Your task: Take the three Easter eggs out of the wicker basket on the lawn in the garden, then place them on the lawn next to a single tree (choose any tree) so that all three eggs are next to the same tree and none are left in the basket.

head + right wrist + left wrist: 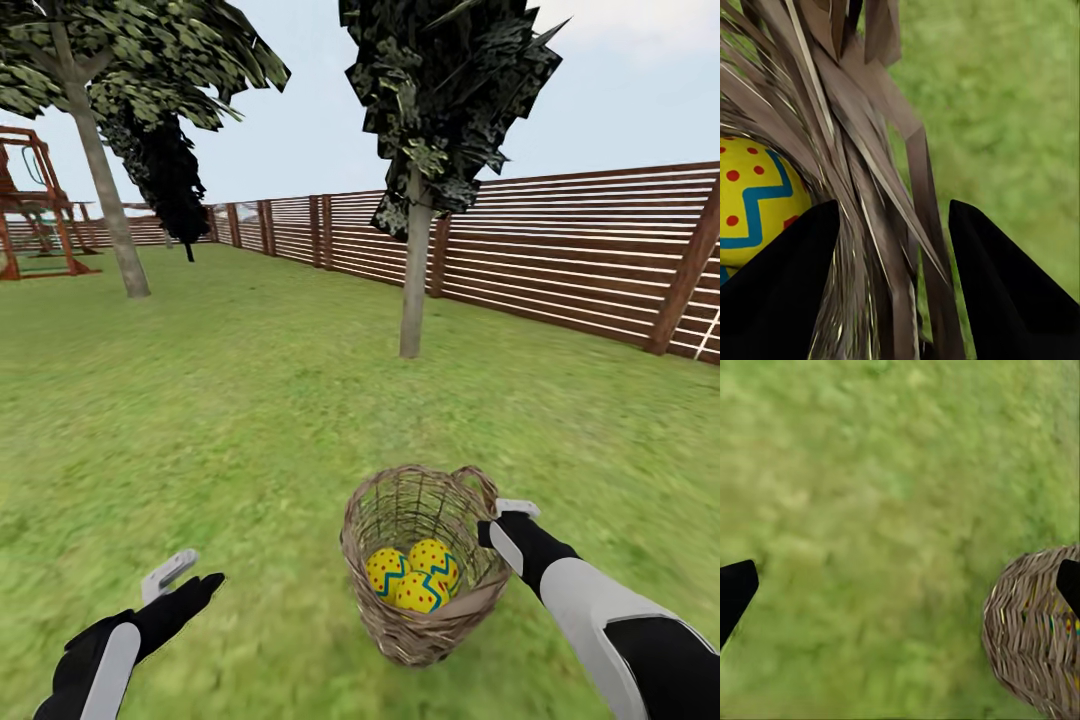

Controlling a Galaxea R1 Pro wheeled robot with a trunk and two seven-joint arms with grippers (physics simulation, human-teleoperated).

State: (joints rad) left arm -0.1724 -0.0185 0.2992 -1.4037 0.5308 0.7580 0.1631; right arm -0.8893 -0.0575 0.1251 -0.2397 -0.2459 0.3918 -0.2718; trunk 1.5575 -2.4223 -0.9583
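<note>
A: Starting at the left, what is there?

B: The left gripper [185,578] hangs over bare lawn [230,400], holding nothing. In its wrist view its two dark fingertips [735,589] stand wide apart, with grass between them and the woven side of the wicker basket [1031,630] off to one side.

A: And farther back on that side?

B: A wooden playset [35,205] by the fence [560,250], then a tree [105,190] with a thick grey-brown trunk, and a slimmer, dark-leaved tree [415,260] nearer the middle.

A: Where are the eggs?

B: All three Easter eggs [415,575] lie together in the bottom of the basket, which leans a little; whether its base touches the grass I cannot tell.

A: And the right side?

B: The right gripper [505,520] is at the basket's rim by the loop handle. Its wrist view shows the black fingers [1009,292] on either side of the twig wall, closed about it, one egg [754,199] just inside
</note>
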